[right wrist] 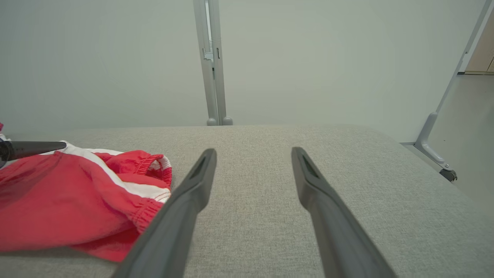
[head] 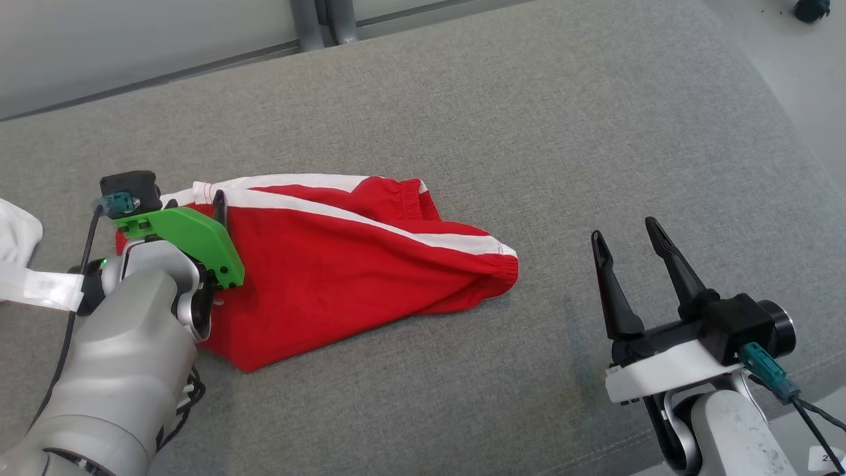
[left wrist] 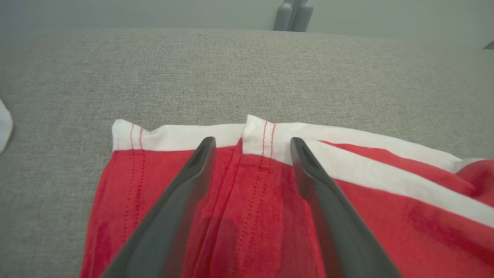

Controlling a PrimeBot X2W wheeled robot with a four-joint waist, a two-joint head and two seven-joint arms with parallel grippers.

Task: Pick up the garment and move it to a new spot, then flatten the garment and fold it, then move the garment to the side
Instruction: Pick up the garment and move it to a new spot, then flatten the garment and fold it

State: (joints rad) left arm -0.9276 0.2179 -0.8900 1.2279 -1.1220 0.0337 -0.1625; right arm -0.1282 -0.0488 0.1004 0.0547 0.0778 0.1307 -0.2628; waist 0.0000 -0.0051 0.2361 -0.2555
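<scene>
A red garment (head: 344, 264) with white stripes and a white hem lies crumpled and partly folded on the grey cushioned surface (head: 462, 119). My left gripper (head: 195, 201) hovers over the garment's left end, jaws open, fingers pointing at the white hem. In the left wrist view the left gripper (left wrist: 251, 143) straddles the hem seam of the garment (left wrist: 251, 200), with nothing pinched. My right gripper (head: 624, 231) stands open over bare cushion to the right of the garment, apart from it. In the right wrist view the right gripper (right wrist: 253, 151) is empty, and the garment (right wrist: 69, 200) lies at the left.
A white cloth (head: 16, 238) lies at the surface's left edge, beside my left arm. Grey metal posts (head: 324, 23) stand behind the far edge. The cushion's right edge drops to the floor (head: 806, 66). Bare cushion stretches behind and right of the garment.
</scene>
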